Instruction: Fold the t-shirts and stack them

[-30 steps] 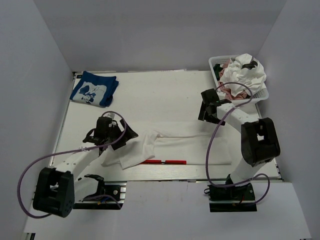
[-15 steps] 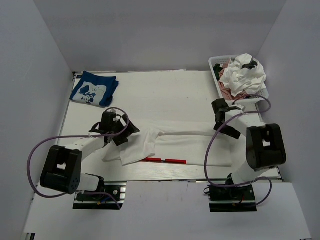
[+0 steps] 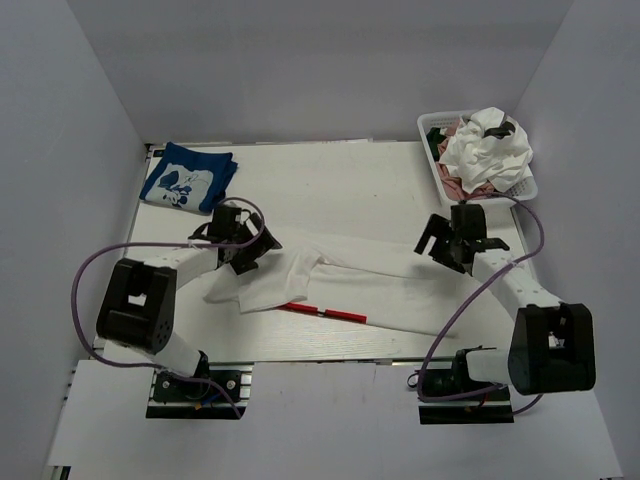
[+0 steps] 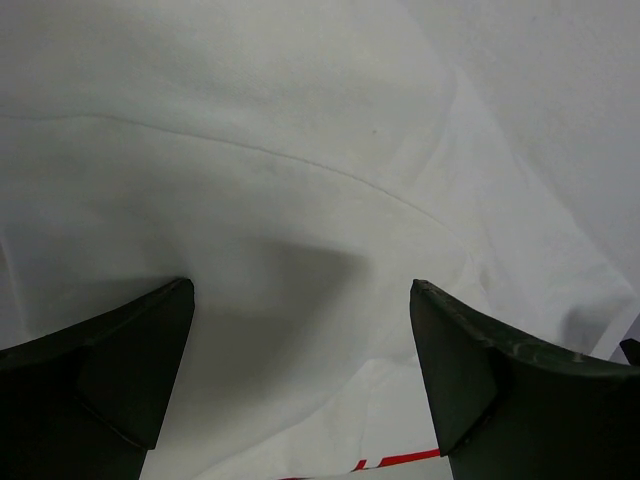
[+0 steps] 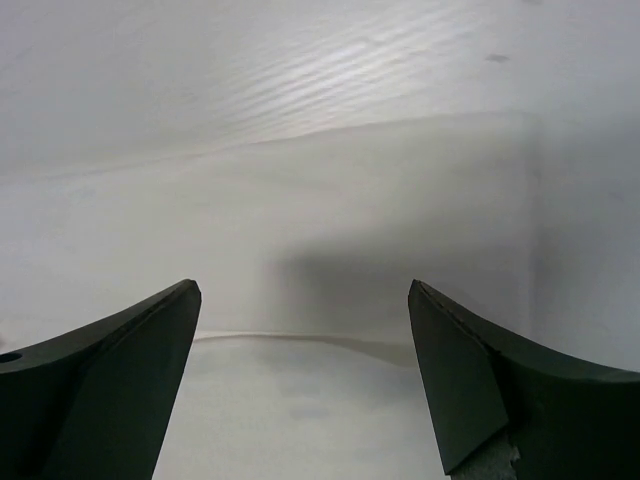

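Note:
A large white t-shirt (image 3: 350, 285) with a red logo print (image 3: 325, 312) lies partly folded across the table's middle. My left gripper (image 3: 262, 243) is open just above its left end; white cloth fills the left wrist view (image 4: 300, 180), with red print at the bottom (image 4: 395, 460). My right gripper (image 3: 440, 250) is open over the shirt's right end, whose edge (image 5: 300, 338) lies between the fingers. A folded blue t-shirt (image 3: 187, 177) with a white graphic lies at the back left. Crumpled white (image 3: 490, 150) and pink (image 3: 468, 185) tees sit in the basket.
A white mesh basket (image 3: 435, 125) stands at the back right corner, heaped with clothes. Purple cables loop from both arms. The enclosure's walls rise on the left, back and right. The table's front edge runs just before the shirt.
Both grippers have moved a little: the left moved back, the right moved toward the front. The shirt has shifted and its red print now lies slanted.

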Robot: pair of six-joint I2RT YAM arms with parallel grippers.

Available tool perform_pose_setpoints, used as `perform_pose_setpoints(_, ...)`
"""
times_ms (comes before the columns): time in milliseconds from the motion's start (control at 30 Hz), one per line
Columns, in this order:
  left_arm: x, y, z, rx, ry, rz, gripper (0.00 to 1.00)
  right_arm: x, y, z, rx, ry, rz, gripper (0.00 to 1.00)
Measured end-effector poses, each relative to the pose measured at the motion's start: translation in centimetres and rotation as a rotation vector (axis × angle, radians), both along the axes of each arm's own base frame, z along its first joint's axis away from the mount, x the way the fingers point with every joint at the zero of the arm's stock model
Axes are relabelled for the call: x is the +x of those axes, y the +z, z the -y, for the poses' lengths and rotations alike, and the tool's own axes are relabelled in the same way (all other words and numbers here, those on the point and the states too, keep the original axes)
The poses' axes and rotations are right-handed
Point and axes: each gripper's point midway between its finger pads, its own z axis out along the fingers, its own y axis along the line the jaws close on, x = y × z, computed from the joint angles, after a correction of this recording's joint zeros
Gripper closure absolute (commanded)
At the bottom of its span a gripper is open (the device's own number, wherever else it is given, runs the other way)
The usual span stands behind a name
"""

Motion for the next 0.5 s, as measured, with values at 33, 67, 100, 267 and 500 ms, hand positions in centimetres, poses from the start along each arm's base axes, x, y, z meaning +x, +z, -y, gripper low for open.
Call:
perform_pose_setpoints(33, 0.6, 0.0, 0.1, 0.006, -0.003, 0.001, 0.00, 0.5, 0.1, -1.2, 0.031, 0.052, 0.019, 0.10)
perform_pose_setpoints(67, 1.5, 0.0, 0.2, 0.017, -0.007, 0.002, 0.00, 0.9, 0.0, -2.5, 0.065, 0.111, 0.029, 0.10)
perform_pose_setpoints(100, 2.1, 0.0, 0.3, 0.024, -0.008, 0.007, 0.00, 1.3, -0.3, -4.1, 0.108, 0.177, 0.038, 0.10)
perform_pose_setpoints(267, 6.2, -0.1, 0.3, 0.091, -0.008, 0.020, 0.00, 1.4, -3.0, -8.0, 0.179, 0.330, -0.010, 0.10)
perform_pose_setpoints(500, 15.7, 0.2, 3.1, 0.116, -0.092, 0.114, 0.00, 1.2, -3.8, -9.5, 0.107, 0.362, 0.010, 0.10)
